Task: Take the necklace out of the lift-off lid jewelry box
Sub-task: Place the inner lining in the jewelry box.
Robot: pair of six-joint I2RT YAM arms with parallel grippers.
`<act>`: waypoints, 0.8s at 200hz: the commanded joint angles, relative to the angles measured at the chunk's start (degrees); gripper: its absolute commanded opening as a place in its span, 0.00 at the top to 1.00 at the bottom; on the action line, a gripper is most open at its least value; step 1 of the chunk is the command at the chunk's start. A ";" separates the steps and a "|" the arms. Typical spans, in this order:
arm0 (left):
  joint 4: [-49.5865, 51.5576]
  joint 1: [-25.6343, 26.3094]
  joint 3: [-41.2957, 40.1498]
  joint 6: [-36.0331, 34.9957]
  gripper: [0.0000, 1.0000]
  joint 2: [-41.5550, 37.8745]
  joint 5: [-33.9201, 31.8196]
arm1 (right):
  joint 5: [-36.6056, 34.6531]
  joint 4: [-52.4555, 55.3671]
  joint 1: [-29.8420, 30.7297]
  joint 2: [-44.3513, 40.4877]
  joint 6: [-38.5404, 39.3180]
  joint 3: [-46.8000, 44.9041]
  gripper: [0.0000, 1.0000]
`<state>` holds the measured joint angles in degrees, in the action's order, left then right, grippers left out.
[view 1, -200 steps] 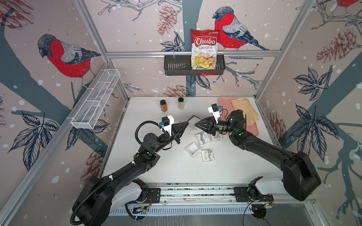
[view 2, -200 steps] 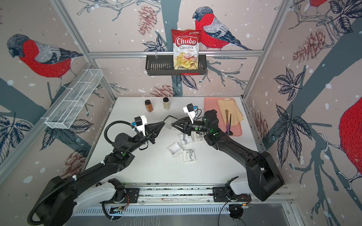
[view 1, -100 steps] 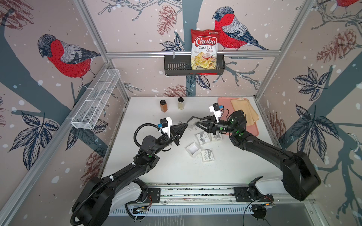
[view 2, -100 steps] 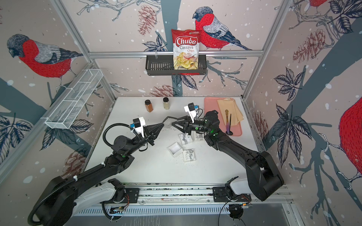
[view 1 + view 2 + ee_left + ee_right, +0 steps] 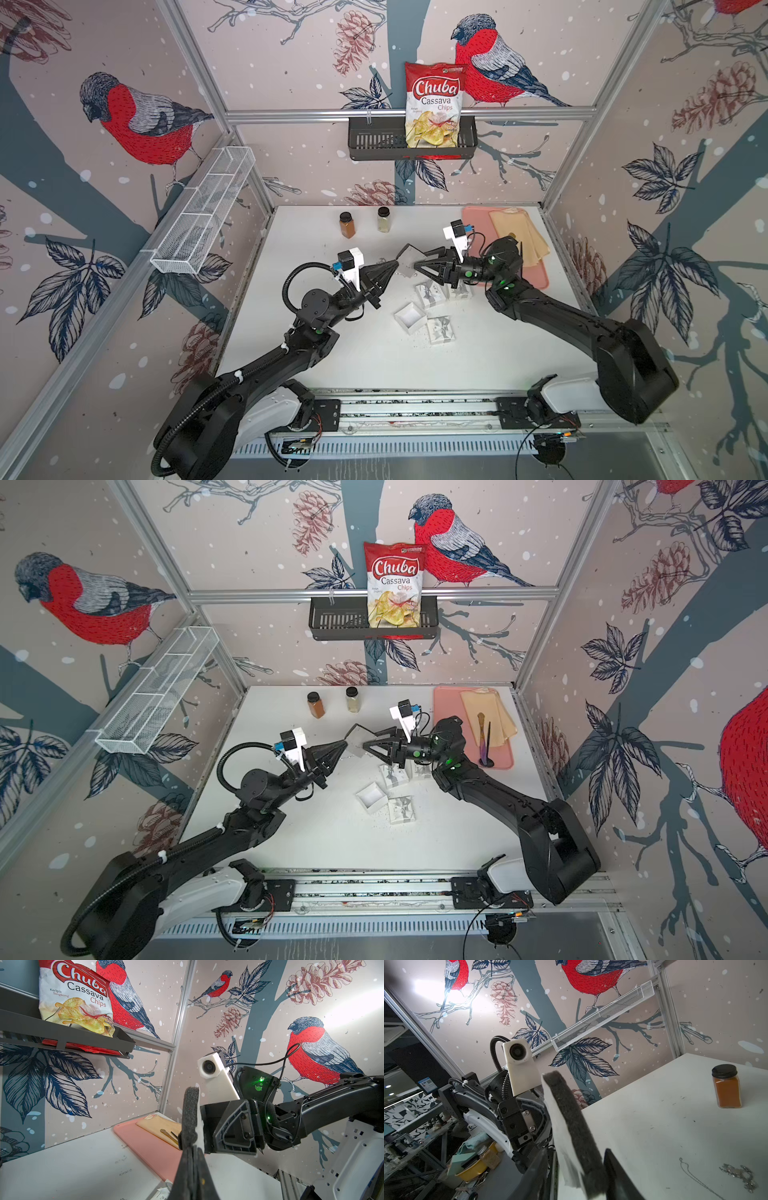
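On table (image 5: 374,365): open jewelry box (image 5: 409,318), loose necklace (image 5: 737,1173); foam pad (image 5: 409,261) aloft.

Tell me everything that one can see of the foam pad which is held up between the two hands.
The foam pad is a small, flat square of two layers: dark grey sponge on one face and a white backing on the other. It is in the air above the table, standing on edge and tilted. The left hand, shut, pinches one edge. The right hand has a finger on either side of the pad, but whether they press it is unclear.
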<state>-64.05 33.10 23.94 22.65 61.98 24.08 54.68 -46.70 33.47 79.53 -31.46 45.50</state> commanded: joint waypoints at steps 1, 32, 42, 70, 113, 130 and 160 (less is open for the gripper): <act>-4.76 -0.06 0.03 1.47 1.00 0.76 0.07 | 1.01 -3.43 0.32 -0.84 -0.47 -0.05 0.69; -3.39 -0.15 0.75 1.52 0.98 1.65 0.67 | 0.14 -0.67 0.20 -1.83 0.32 -0.18 0.92; -0.58 -0.24 1.39 0.31 0.82 1.20 1.23 | -1.43 3.90 0.10 -2.50 2.17 0.46 0.94; 11.69 -0.38 1.96 -5.46 0.49 -2.96 -0.05 | -10.01 31.52 0.10 -4.57 13.79 6.71 0.98; 27.71 -0.48 -2.39 -11.45 0.48 -10.54 -5.70 | -20.84 62.44 -0.02 -2.81 20.21 11.86 0.98; 30.04 -0.50 -4.79 -11.23 0.47 -13.22 -7.14 | -23.59 68.19 0.35 -1.87 19.56 10.45 0.98; 29.79 -0.60 -7.92 -10.31 0.45 -17.18 -10.06 | -27.81 72.54 1.41 -1.15 19.17 7.06 0.98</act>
<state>-35.68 32.69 17.56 13.13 46.83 17.45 31.75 16.93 34.26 77.93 -13.41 54.54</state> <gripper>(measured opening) 0.545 0.051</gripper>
